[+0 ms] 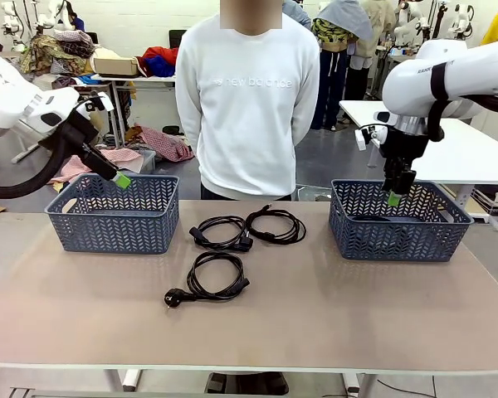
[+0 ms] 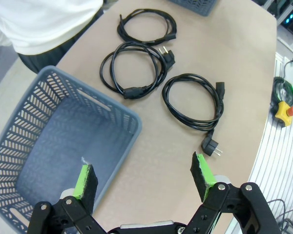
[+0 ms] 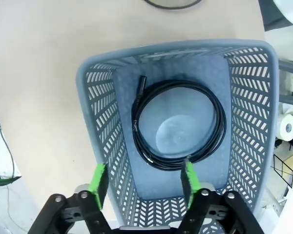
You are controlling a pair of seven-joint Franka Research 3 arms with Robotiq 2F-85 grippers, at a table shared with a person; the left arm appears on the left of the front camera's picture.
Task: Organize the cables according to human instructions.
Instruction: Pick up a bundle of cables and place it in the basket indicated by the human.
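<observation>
Three coiled black cables lie on the table between two baskets: one (image 1: 220,232) left of centre, one (image 1: 275,224) beside it, one (image 1: 212,280) nearer me. The left wrist view shows the same coils (image 2: 146,27) (image 2: 134,73) (image 2: 195,102). Another coiled cable (image 3: 178,126) lies flat on the floor of the right basket (image 3: 105,122). My right gripper (image 3: 144,180) hangs open just above it, over the right basket (image 1: 398,236), with nothing between its pads. My left gripper (image 1: 120,178) is open over the far rim of the left basket (image 1: 112,228), which holds nothing (image 2: 34,117).
A person in a white sweatshirt (image 1: 249,99) stands at the far edge of the table, hands behind the back. A white side table (image 1: 465,149) stands behind the right basket. Bare tabletop runs along the near edge.
</observation>
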